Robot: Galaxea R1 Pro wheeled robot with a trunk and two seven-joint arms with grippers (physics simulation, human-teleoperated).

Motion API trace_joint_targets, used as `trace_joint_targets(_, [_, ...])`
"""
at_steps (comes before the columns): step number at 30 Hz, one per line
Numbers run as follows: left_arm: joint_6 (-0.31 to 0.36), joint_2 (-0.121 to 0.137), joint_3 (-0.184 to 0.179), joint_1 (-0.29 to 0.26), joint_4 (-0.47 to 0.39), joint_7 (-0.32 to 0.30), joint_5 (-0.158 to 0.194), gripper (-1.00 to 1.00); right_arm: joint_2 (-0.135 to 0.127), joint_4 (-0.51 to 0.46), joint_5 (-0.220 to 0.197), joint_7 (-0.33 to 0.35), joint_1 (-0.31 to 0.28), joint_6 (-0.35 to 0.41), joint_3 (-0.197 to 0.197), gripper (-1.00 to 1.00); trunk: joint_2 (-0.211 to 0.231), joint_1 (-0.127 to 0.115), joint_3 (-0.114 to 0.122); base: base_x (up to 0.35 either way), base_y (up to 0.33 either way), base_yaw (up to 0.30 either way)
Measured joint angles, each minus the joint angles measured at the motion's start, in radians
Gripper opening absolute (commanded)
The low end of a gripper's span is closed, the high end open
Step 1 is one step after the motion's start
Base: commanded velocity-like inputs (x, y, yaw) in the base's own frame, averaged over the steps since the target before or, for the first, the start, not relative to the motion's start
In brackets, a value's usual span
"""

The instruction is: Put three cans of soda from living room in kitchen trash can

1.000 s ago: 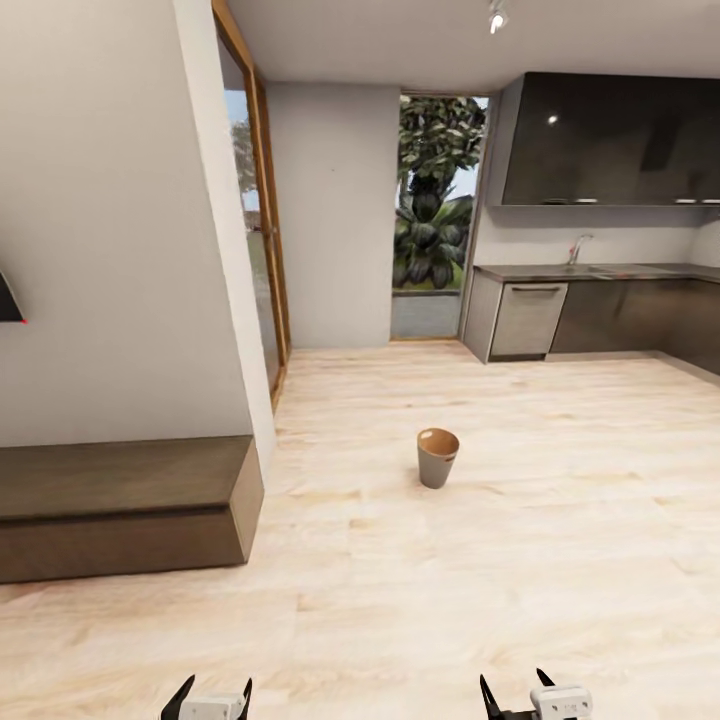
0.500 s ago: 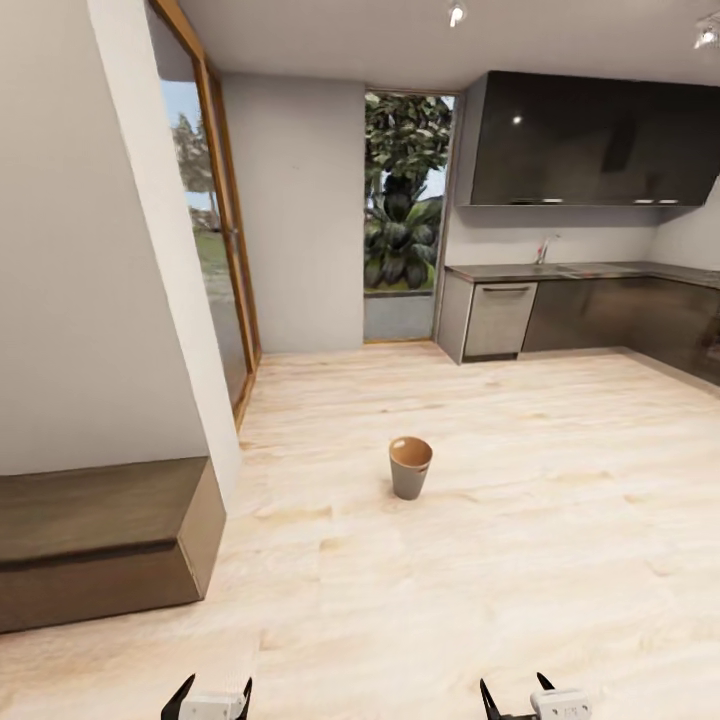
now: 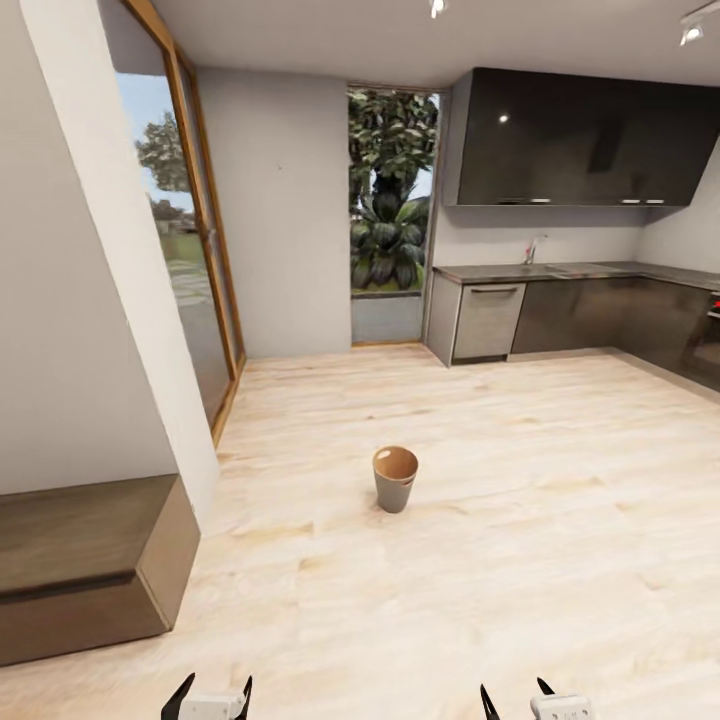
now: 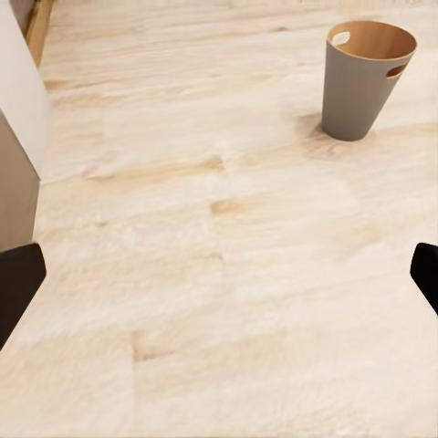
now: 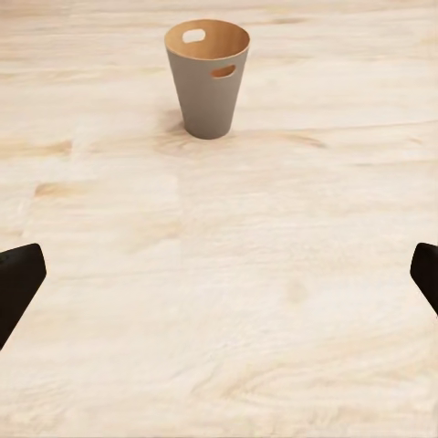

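A home kitchen [image 3: 560, 300]: grey cabinets [image 3: 487, 320], dark countertop [image 3: 560, 270], seemingly a tap [image 3: 531, 248]

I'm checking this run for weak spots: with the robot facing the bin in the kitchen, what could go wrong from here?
1. Both the left gripper and right gripper are open with nothing between the fingers, so arriving at the trash can now may deliver no can.
2. The bin stands free on the bare floor; driving closer could knock it over.
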Motion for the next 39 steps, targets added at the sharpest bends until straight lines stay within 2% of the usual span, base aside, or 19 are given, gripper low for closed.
trace_joint_targets(22, [0.000, 0.000, 0.000, 0.000, 0.000, 0.000, 0.000, 1.00, 0.000, 0.005, 0.000, -0.001, 0.000, 0.000, -0.002, 1.00, 0.000, 0.000, 0.000, 0.193, -0.117, 0.000])
trace_joint_targets(39, [0.000, 0.000, 0.000, 0.001, -0.002, 0.000, 0.000, 1.00, 0.004, 0.007, 0.002, -0.002, 0.000, 0.000, 0.000, 1.00, 0.000, 0.000, 0.000, 0.184, -0.015, 0.038])
